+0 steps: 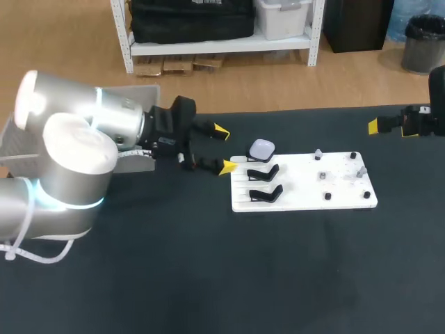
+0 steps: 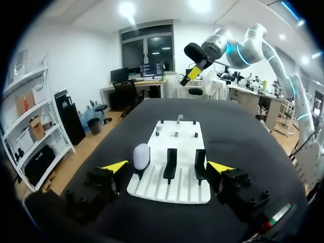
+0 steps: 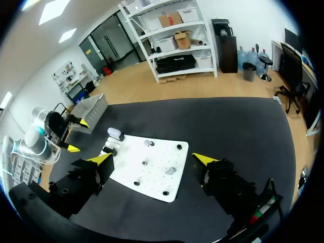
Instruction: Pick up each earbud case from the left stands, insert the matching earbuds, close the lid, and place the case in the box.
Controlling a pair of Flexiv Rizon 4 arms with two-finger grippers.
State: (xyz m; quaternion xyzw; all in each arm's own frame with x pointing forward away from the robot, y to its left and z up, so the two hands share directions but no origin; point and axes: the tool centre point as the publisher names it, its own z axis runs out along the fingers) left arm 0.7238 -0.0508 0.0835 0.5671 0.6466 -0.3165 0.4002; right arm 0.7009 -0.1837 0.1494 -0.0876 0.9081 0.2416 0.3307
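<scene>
While the two nearer black angled stands (image 1: 265, 194) on the flat white plastic board (image 1: 306, 202) are bare, the far one carries the pale rounded earbud case (image 1: 261, 149), and its lid looks closed. So that case is waiting to be picked, filled, closed and boxed. Across the board lie small grey pieces (image 1: 361, 170), likely the earbuds, though they are too small to be sure. Just beside the case, off the board's edge over the dark bench (image 1: 208, 278), the left hand (image 1: 224, 149) hangs wide open and empty, fingers pointed at the stands, so I judge the pick not yet begun. Further back and well apart, the right hand (image 3: 152, 158) is also spread wide, holding nothing. Farthest off is the grey plastic box (image 3: 93, 106), behind the left arm. I cannot see inside it, so I cannot tell whether any cases are in there.
</scene>
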